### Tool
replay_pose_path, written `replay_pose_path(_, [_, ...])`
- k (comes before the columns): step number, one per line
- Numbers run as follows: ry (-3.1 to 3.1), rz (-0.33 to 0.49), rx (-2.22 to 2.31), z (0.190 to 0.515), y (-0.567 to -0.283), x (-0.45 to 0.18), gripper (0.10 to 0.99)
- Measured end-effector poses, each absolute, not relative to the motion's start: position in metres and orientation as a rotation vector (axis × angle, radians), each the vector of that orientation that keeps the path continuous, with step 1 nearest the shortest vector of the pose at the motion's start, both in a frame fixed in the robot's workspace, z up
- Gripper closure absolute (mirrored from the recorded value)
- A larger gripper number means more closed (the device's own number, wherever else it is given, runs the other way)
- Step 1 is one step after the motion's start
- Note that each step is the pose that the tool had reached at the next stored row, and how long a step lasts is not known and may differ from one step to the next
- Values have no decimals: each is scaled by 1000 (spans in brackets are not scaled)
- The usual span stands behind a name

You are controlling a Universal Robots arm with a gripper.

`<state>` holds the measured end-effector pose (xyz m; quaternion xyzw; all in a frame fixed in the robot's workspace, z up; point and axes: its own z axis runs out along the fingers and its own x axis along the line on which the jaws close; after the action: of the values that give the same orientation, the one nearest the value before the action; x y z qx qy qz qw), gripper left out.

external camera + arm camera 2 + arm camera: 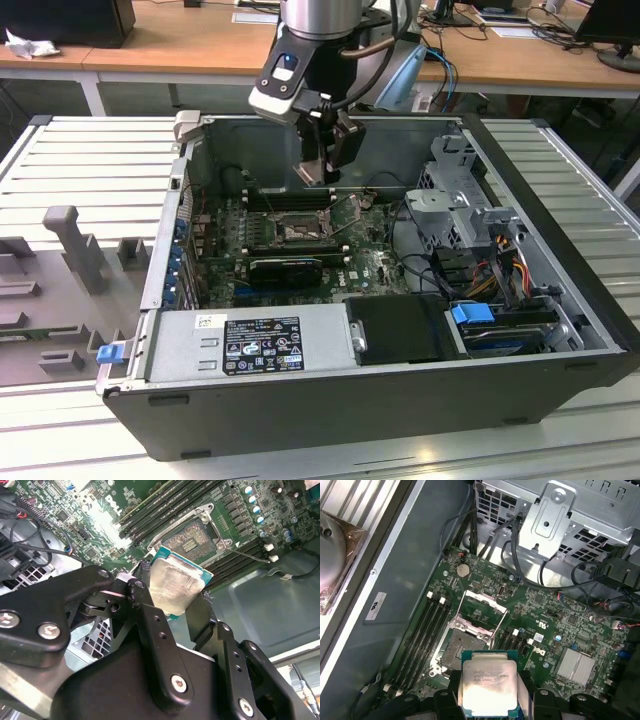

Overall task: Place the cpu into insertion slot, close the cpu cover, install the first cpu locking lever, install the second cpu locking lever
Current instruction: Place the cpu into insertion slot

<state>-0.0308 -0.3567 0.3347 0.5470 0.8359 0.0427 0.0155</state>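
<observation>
Wooden desks (180,40) stand behind a ribbed grey table (90,150), on which an open computer case (300,400) lies on its side. We see the gripper (322,172) hanging over the green motherboard (370,265) inside the case. Its black fingers (145,610) are closed onto two opposite edges of the cpu (489,687), holding it above the board and apart from the insertion slot (464,646). The chip is nearly square, so we find no clear long axis. Its tan-grey metal face points up toward the wrist and its flat underside toward the board. Its edges appear turned a little out of line with the socket's frame. The cpu cover (485,599) stands raised, leaving the grey pin field bare.
</observation>
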Motion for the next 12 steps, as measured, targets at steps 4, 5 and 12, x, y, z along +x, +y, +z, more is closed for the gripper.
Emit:
replay_pose_path(4, [2593, 132, 1713, 334, -357, -31, 561])
replay_pose_path(5, [2591, 132, 1715, 334, -357, -31, 561])
replay_pose_path(12, [2575, 132, 1739, 332, -357, -31, 561])
